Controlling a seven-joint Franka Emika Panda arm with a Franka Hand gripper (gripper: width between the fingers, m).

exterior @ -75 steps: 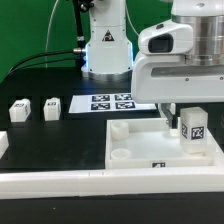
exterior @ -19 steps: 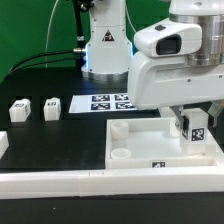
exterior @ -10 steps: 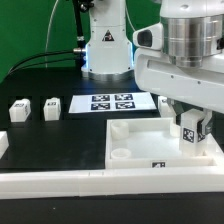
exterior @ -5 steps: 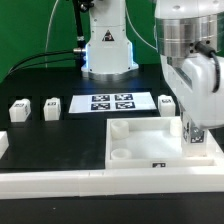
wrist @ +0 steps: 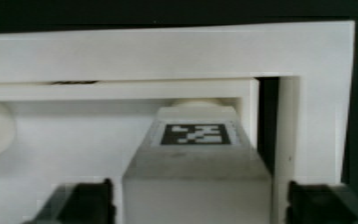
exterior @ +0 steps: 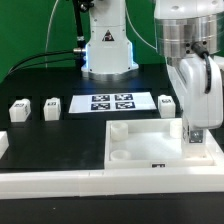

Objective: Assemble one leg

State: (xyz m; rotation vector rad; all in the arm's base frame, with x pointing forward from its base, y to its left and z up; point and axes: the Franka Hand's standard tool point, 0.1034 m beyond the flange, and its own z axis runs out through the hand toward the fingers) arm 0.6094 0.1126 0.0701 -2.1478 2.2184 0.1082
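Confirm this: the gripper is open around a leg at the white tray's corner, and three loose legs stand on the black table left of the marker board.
Not quite. The exterior view shows two loose legs left of the marker board, not three. The gripper is open around a leg at the tray corner.

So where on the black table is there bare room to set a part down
Bare black table lies between the two loose legs and the big white tray piece. It is crowded at the tray's corner on the exterior view's right, where the hand is open around a leg.
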